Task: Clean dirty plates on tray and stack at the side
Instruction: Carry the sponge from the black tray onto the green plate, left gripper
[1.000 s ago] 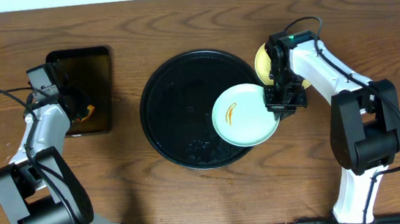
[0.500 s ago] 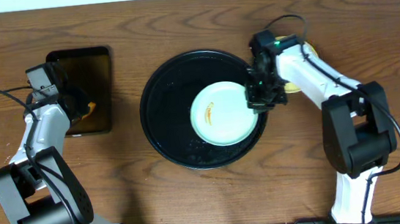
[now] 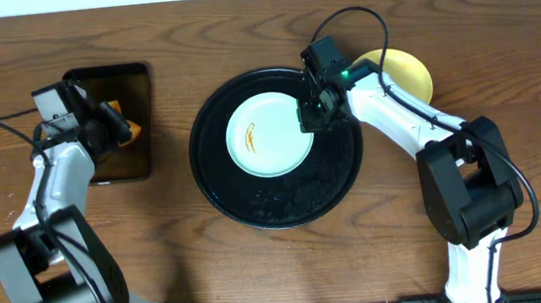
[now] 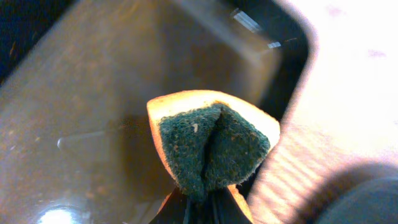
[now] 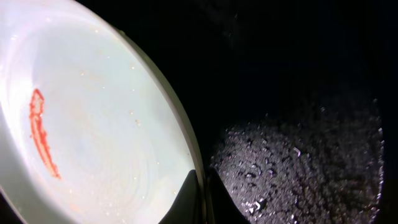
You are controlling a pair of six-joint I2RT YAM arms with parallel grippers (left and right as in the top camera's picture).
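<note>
- The right tool (image 5: 202,190) pinches the green plate (image 3: 269,137) by its rim; it looks light, stiff and slippery.
- The left tool (image 4: 202,205) squeezes a soft sponge (image 4: 211,143).

Round tray (image 3: 255,198) at centre of counter (image 3: 500,50); plate A (image 3: 269,137) in it, toward rear. Plate B (image 3: 407,71) on counter, right-rear of tray. Rectangular tray (image 3: 136,154) at left, sponge (image 4: 211,146) over it.

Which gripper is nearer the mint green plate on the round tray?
Right. The right gripper is clamped on the right rim of the mint green plate; the left gripper holds a sponge over the rectangular tray, far to its left.
</note>
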